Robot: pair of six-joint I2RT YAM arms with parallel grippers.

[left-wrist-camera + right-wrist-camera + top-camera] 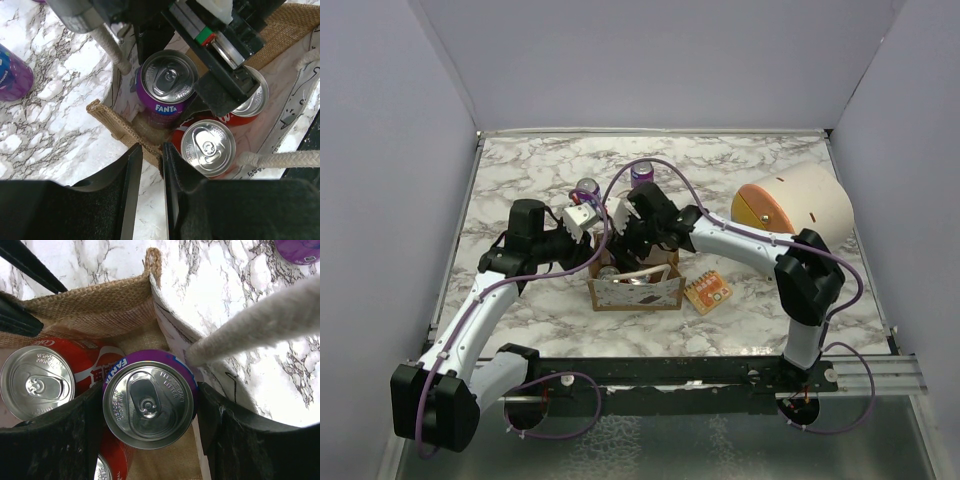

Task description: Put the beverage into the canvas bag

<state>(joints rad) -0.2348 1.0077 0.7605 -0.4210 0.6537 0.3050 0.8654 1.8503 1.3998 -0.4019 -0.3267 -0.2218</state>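
Observation:
The canvas bag [632,294] stands at the table's middle, tan with a pale patterned front and white rope handles [112,50]. Two red cans [207,147] stand inside it. My right gripper [147,405] reaches down into the bag, shut on a purple Fanta can [148,404] that stands upright beside the red ones; its right finger [222,432] lies against the bag's pale wall [170,325]. The left gripper [152,156] sits at the bag's corner, its fingertips closed on the burlap rim [125,129]. From above, both grippers [603,252] [635,248] meet over the bag.
Two more purple cans [587,187] [641,172] stand on the marble behind the bag. An orange snack packet [708,292] lies right of the bag. A big cream cylinder with an orange end [790,205] lies at the right. White walls enclose the table.

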